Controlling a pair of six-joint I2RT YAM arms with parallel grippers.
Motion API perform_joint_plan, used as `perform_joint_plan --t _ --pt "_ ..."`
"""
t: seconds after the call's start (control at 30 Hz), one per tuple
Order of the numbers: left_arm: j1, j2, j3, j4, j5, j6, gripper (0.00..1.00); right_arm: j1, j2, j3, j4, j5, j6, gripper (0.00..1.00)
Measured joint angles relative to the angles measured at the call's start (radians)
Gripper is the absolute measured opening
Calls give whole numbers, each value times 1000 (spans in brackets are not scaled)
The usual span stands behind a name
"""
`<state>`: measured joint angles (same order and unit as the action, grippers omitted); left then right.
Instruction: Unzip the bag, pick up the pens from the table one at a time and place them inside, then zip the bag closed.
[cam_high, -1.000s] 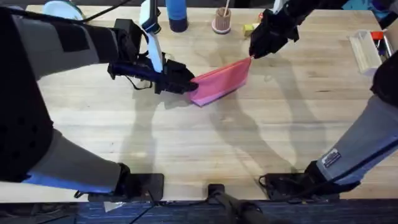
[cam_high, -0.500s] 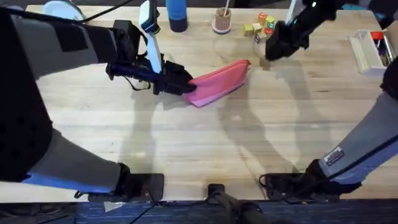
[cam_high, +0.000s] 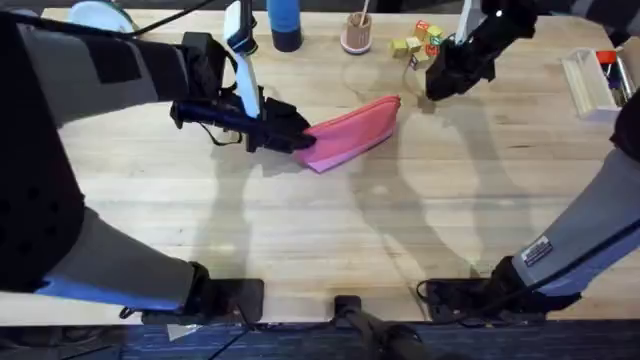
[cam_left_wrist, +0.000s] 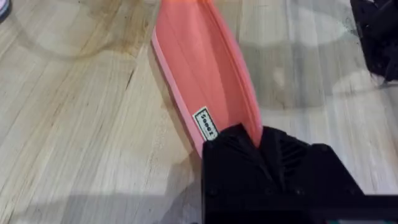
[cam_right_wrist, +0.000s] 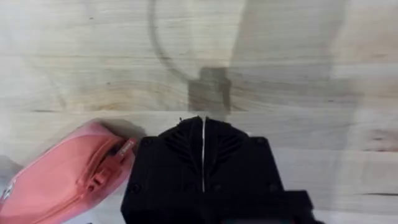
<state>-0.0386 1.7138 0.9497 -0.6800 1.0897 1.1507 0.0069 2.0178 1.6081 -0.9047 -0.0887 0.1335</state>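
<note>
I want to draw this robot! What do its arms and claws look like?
Both arms wear grey fabric sleeves with black patches. The right arm's sleeve has a small label. The left gripper and right gripper are chunky black blocks with ribbed black fingers. Black cables trail behind the left arm.

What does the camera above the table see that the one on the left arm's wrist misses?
Only the overhead view takes in the blue bottle, the coloured blocks, the clear box and the right hand lifted clear of the bag. Only the left wrist view reveals the small white label sewn onto the bag. Both show the pink bag on the wooden table, its end clamped in the left hand.
</note>
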Motion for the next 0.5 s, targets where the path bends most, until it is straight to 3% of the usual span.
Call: perform_joint_plan --t 0.17,0.33,0.43,0.5 --pt "0 0 0 0 -1 0 42 24 -40 70 -60 6 -100 31" --pt "0 0 0 0 -1 0 42 71 -164 108 -144 8 -229 75" --pt "0 0 0 0 -1 0 42 102 -236 114 -187 8 -294 238" --pt "0 0 0 1 -1 0 42 123 -273 114 -210 10 -333 519"
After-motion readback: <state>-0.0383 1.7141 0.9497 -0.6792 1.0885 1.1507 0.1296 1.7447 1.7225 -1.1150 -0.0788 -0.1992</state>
